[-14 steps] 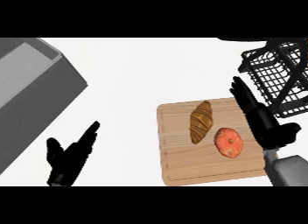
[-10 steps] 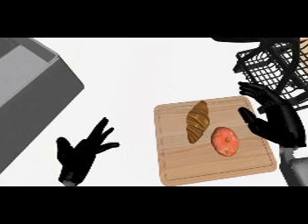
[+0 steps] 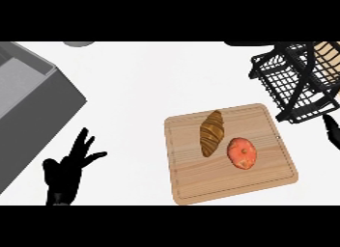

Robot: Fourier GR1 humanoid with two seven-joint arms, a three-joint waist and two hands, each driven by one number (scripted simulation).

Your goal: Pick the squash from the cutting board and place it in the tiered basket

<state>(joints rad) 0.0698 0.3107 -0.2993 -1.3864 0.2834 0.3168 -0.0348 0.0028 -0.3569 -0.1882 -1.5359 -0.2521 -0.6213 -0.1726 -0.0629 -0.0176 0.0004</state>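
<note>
orange and round, the squash lies on the wooden cutting board, in the right half of it, just beside a brown croissant that lies to its left and a little higher. the two seem almost touching at the lower end of the croissant, but i cannot tell for sure.

my right hand shows only at the right edge of the view, a dark piece of it just off the board's right side and below the black wire tiered basket. i cannot tell how this hand is formed, too little of it is in view. it holds nothing that i can see. my left hand rests at the lower left on the white counter, fingers spread and pointing up, well apart from the board.

i judge the squash to be stiff, quite light, and with a smooth skin that may slip. because it is round it could roll when pushed from one side only. i would take it across its wider middle, from above, thumb on one side and fingers on the other, coming from the right so i do not disturb the croissant.
</note>
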